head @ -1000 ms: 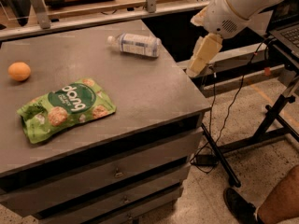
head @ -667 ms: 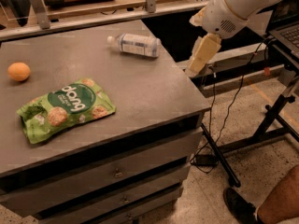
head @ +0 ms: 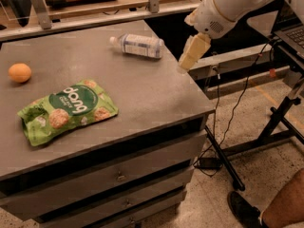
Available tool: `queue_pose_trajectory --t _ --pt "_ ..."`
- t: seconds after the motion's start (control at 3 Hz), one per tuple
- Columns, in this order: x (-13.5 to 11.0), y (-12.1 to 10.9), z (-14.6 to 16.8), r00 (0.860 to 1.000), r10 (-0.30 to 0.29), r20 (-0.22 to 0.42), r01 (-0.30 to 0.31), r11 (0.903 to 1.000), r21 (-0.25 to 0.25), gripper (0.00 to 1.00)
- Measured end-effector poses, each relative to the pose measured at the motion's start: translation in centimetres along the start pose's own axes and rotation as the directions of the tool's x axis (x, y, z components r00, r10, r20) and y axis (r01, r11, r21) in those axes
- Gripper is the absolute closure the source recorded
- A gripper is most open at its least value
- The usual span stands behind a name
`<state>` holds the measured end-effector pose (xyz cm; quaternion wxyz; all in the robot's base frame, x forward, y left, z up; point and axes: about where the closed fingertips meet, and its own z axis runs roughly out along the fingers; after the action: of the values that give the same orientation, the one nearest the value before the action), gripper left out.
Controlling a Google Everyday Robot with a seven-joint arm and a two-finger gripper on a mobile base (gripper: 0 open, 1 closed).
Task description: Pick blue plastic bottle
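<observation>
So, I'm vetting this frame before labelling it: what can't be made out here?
All in the camera view:
- blue plastic bottle: label text too small to read.
- gripper, just right of the bottle: its arm is cut off by the top edge.
- person's leg: cut off by the bottom-right corner.

"dang" on green bag [head: 66,109], pincer [head: 191,60] by table [head: 152,99] edge

lab | drawer cabinet [head: 142,167], laptop [head: 290,36] on metal stand [head: 281,114] | jaws above cabinet's edge
</observation>
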<state>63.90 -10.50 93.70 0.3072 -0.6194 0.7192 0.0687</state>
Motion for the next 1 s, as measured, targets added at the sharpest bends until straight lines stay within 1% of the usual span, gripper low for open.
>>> queue_pose_trajectory --t 0.33,0.67,1.0 --pt "-1.1 -2.0 2.4 1.000 0.003 0.016 -0.003 1.0000 -0.006 0.00" --pt "-2.6 -4.4 4.9 0.999 -0.005 0.043 0.006 1.0000 -0.008 0.00" --pt "-3.9 -6.1 7.2 0.997 -0.009 0.075 0.011 0.9997 -0.021 0.00"
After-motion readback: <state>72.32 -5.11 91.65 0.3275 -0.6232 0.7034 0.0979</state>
